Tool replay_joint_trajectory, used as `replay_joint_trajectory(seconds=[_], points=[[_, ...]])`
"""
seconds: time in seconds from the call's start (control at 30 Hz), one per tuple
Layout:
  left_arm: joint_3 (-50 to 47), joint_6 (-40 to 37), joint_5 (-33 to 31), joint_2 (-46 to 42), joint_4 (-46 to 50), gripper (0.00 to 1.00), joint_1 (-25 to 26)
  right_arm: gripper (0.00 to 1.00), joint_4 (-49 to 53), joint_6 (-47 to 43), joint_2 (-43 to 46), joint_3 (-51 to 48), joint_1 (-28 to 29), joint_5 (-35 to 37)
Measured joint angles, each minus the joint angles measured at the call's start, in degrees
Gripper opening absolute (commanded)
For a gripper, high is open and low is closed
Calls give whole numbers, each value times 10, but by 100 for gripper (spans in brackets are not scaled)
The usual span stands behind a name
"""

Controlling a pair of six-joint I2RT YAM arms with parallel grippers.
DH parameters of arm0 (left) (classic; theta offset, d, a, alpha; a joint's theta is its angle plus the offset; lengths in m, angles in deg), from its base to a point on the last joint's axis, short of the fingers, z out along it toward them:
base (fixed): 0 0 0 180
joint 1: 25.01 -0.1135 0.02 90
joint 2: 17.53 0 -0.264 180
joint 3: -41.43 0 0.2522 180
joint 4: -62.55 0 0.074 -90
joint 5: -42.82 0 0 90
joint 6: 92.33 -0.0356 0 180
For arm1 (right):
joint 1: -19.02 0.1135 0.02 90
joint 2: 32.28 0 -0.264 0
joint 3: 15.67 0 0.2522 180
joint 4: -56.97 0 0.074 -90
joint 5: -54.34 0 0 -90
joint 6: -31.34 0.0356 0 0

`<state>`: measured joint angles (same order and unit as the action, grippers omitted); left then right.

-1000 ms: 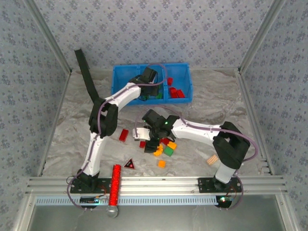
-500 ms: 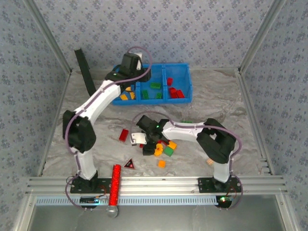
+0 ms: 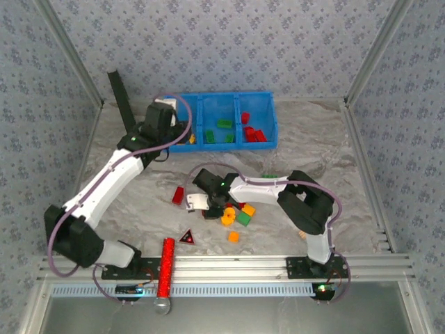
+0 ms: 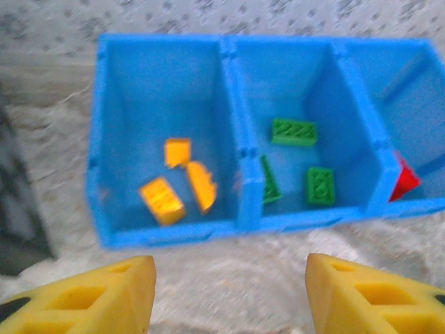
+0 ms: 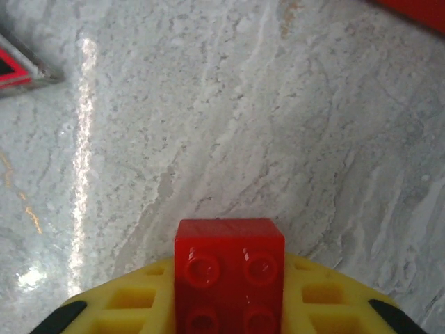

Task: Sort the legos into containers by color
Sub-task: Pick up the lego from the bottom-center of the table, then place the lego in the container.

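Observation:
The blue tray (image 3: pixel 259 98) stands at the back with three compartments. In the left wrist view the tray (image 4: pixel 167 233) holds yellow-orange legos (image 4: pixel 161 200) on the left, green legos (image 4: pixel 293 131) in the middle and a red lego (image 4: pixel 403 182) on the right. My left gripper (image 4: pixel 229 296) is open and empty, just in front of the tray's left end (image 3: pixel 161 132). My right gripper (image 5: pixel 229 292) is shut on a red lego (image 5: pixel 229 264), low over the loose pile (image 3: pixel 208 209). Other loose legos lie close by: red (image 3: pixel 179 195), orange (image 3: pixel 228 219), green (image 3: pixel 243 218).
A dark triangle with a red centre (image 3: pixel 187 238) lies near the front; its corner (image 5: pixel 14 66) is close to my right gripper. A red cylinder (image 3: pixel 167 264) lies by the front rail. A black bar (image 3: pixel 122 104) leans at the back left. A tan block (image 3: pixel 304 234) sits by the right arm.
My left arm swung left from over the tray's middle compartment and now hangs before its left end, jaws wider. My right gripper has closed on a red lego in the pile.

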<state>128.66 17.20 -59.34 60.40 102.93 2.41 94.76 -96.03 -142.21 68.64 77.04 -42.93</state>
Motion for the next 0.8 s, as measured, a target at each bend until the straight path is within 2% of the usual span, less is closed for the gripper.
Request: replay_joint_trajectory(seconds=[0.17, 0.33, 0.6, 0.8], points=[[-72, -17, -45, -113, 28, 67, -6, 20, -9, 7, 11, 0, -32, -21], [-116, -24, -64, -201, 34, 68, -8, 20, -14, 27, 83, 17, -99, -56], [-163, -24, -65, -196, 51, 69, 18, 22, -28, 64, 162, 81, -234, -115], [-196, -19, -71, -167, 30, 69, 87, 22, -27, 70, 152, 108, -315, -94]])
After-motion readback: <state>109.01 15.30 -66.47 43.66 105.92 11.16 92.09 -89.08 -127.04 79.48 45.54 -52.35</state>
